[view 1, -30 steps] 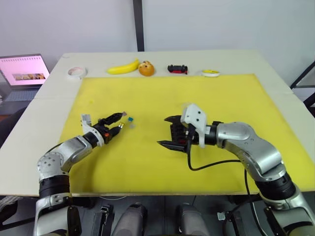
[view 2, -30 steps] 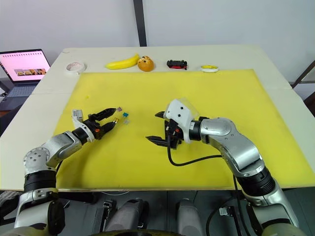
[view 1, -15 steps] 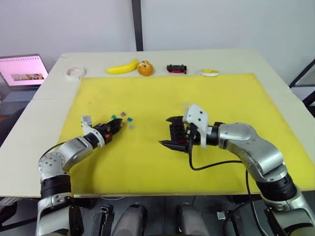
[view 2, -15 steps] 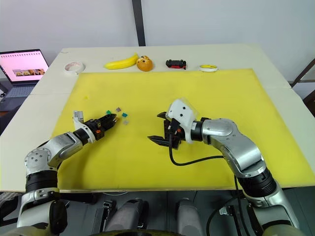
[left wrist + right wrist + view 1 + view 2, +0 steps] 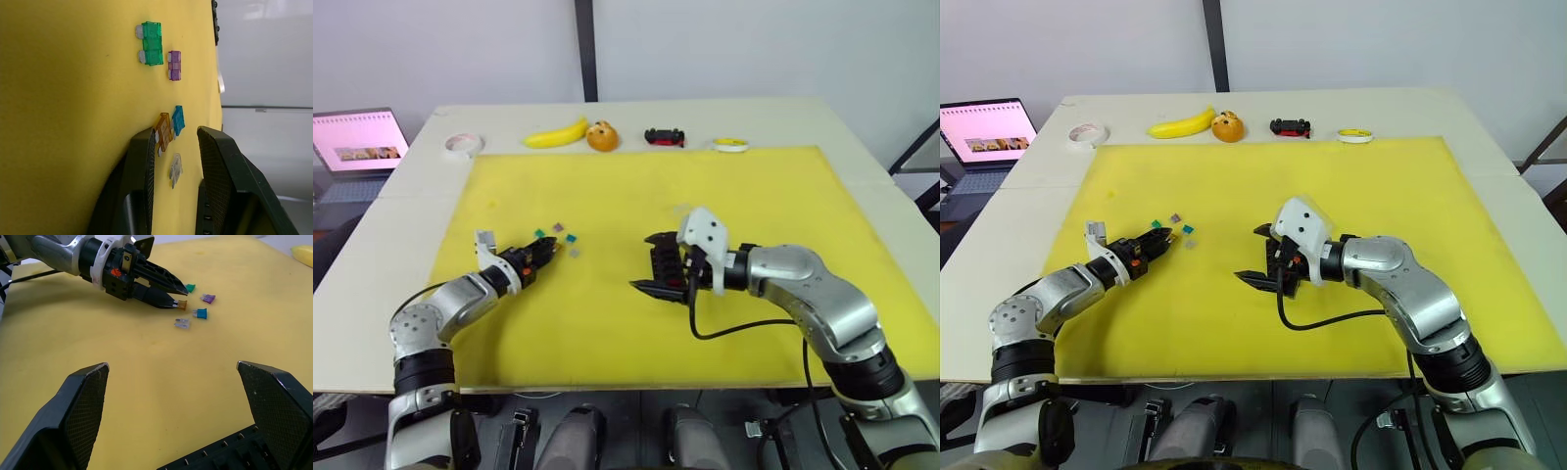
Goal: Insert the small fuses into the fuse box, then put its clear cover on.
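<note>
Robot lab or test room, staged for manipulation trials. Pale surface [image 5: 862, 147] made of boards pushed together, seam visible, with a big yellow mat [image 5: 705, 186] laid over most of it. Past the mat's far edge sits a row of unrelated props: tape roll [image 5: 466, 144], banana [image 5: 558, 134], orange fruit [image 5: 602, 136], small black-and-red toy car [image 5: 666, 136], yellow tape roll [image 5: 731, 145]. Open laptop [image 5: 360, 142] with a pink screen sits off the mat's far left corner, on a separate lower desk. Plain white wall [image 5: 754, 49] behind the mat, with a dark vertical post [image 5: 584, 49]. Black cable [image 5: 744, 328] on the right arm hangs over the mat. No home or shop furnishings.
</note>
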Available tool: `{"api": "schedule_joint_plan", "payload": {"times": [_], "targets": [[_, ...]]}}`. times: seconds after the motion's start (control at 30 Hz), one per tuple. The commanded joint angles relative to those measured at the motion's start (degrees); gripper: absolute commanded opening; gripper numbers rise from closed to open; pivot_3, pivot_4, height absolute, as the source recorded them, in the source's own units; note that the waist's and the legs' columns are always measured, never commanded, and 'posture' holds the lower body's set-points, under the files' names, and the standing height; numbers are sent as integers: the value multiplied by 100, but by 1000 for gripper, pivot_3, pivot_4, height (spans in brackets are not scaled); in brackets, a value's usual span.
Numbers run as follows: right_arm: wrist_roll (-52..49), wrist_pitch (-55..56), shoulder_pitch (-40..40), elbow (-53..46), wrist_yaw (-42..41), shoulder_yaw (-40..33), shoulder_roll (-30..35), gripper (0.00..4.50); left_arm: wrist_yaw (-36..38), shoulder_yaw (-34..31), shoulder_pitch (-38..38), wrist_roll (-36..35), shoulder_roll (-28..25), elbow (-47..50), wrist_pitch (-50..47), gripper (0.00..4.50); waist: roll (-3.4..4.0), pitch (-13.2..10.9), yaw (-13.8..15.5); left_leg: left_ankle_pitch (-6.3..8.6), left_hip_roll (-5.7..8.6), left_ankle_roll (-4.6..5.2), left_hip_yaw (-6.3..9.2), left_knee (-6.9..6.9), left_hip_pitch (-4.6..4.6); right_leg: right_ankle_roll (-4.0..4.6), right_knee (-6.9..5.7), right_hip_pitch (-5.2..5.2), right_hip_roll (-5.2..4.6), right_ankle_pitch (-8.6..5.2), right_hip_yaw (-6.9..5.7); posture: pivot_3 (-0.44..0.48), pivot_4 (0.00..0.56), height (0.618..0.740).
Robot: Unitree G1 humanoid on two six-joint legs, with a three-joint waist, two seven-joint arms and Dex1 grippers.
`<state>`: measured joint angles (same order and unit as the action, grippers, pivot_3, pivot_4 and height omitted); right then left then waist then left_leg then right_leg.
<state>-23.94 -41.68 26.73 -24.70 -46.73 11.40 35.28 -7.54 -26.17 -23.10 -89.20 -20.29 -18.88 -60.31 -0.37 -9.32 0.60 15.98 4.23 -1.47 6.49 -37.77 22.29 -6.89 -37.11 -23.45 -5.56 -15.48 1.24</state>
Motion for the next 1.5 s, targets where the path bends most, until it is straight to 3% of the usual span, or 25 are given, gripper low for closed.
{"api": "schedule_joint_plan", "payload": {"times": [0.03,0.1,0.13,0.5,0.7,0.83,0.93,1.17,1.5], "targets": [[-57,72,24,-219,-81,-163,116,4500,-1,-64,163,325,23,-240,27,929,0,0,0,0,0,0,0,0,0,0,0,0,0,0,0,0,150,740],[-66,85,39,-191,-112,-183,150,4500,60,-107,191,324,73,-177,65,166,2,1,0,0,0,0,0,2,0,0,1,0,0,0,0,0,150,740],[-63,89,45,-180,-125,-186,172,4500,59,-144,221,314,62,-141,64,70,5,3,1,0,0,0,0,3,-1,0,1,0,0,0,0,0,150,740],[-142,35,11,-209,-269,-273,281,4500,341,-399,191,329,-349,-67,-100,70,5,3,-61,-12,-11,-20,-1,67,-28,3,11,-3,3,-2,2,0,150,740],[-1136,-757,162,-330,111,-959,-161,4500,627,-675,298,-838,-933,978,-581,70,-14,-9,-159,-13,-16,-22,6,73,10,5,3,-52,2,-2,12,0,150,740],[-1746,-1288,218,-389,592,-1454,-481,4500,859,-320,-21,-1949,-1174,1788,-700,70,-24,-14,-75,-37,-8,-65,9,68,53,5,2,-89,-9,-1,17,0,150,740],[-2217,-1625,351,-343,1045,-1790,-759,4500,855,58,-243,-2288,-1224,1981,-581,70,-27,-15,-24,-37,3,-63,10,56,66,6,5,-92,-11,1,16,0,150,740],[-3596,-2324,749,-212,2531,-2405,-1799,4500,1092,1005,-780,-2328,-817,2005,-395,70,-26,-15,-73,-39,-4,-65,8,65,64,8,2,-101,-2,2,16,0,150,740],[-5011,-2251,786,-4,4190,-2618,-2476,4500,1418,1425,-890,-1979,-572,1981,-153,70,-25,-16,-145,-39,-5,-64,1,64,69,8,-2,-109,2,2,17,0,150,740]]}}
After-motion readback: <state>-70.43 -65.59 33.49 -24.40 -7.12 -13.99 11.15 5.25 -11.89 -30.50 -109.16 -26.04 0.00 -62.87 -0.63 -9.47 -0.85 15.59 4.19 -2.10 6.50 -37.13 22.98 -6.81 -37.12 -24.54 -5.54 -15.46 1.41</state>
